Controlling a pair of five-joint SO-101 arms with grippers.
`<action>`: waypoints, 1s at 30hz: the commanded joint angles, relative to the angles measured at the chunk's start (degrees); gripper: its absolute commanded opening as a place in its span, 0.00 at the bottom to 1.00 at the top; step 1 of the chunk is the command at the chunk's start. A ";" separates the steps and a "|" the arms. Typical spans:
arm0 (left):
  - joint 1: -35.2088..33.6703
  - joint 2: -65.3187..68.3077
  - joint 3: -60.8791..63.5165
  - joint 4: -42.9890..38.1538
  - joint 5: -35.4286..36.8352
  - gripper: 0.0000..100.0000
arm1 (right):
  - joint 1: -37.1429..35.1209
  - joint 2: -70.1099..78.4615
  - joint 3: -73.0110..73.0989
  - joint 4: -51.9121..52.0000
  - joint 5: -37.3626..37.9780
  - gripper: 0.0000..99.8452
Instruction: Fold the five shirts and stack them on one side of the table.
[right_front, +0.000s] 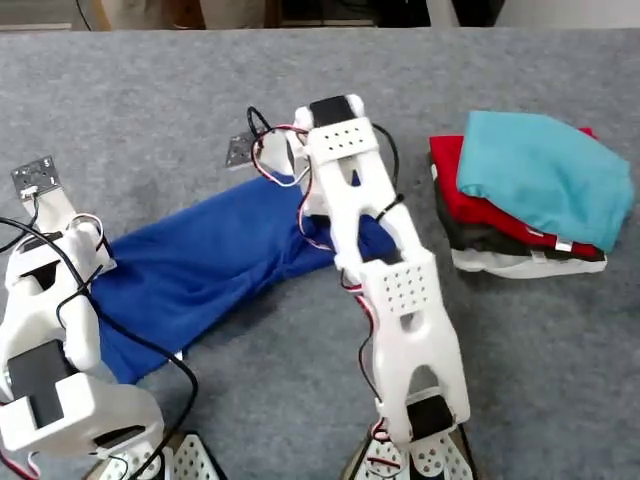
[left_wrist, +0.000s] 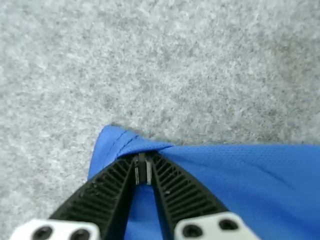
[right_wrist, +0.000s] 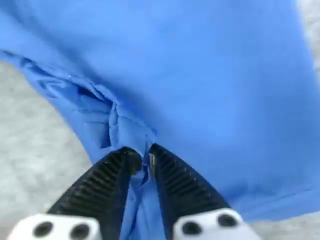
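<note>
Left tool and right tool each pinched an edge of the blue shirt lying unfolded on the worktop. Four folded shirts were stacked aside; only this one seemed left.

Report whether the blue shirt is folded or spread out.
Spread: the blue shirt lies stretched as a long band, left gripper pinching one end, right gripper the other. Whether layers are doubled, cannot tell.

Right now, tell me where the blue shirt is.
In the high view the blue shirt lies on the table left of the stack of folded shirts, one end pinched by the left gripper, the other by the right gripper.
</note>
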 joint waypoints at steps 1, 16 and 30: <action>-0.97 -0.40 -1.93 0.00 0.18 0.02 | 0.13 1.54 -9.01 0.44 2.55 0.00; -0.97 -0.40 -1.93 -0.09 0.18 0.02 | 1.71 -8.66 -12.79 1.41 3.60 0.13; -0.97 -0.40 -1.93 -0.09 0.18 0.02 | -1.89 -49.71 63.16 -14.68 1.76 0.00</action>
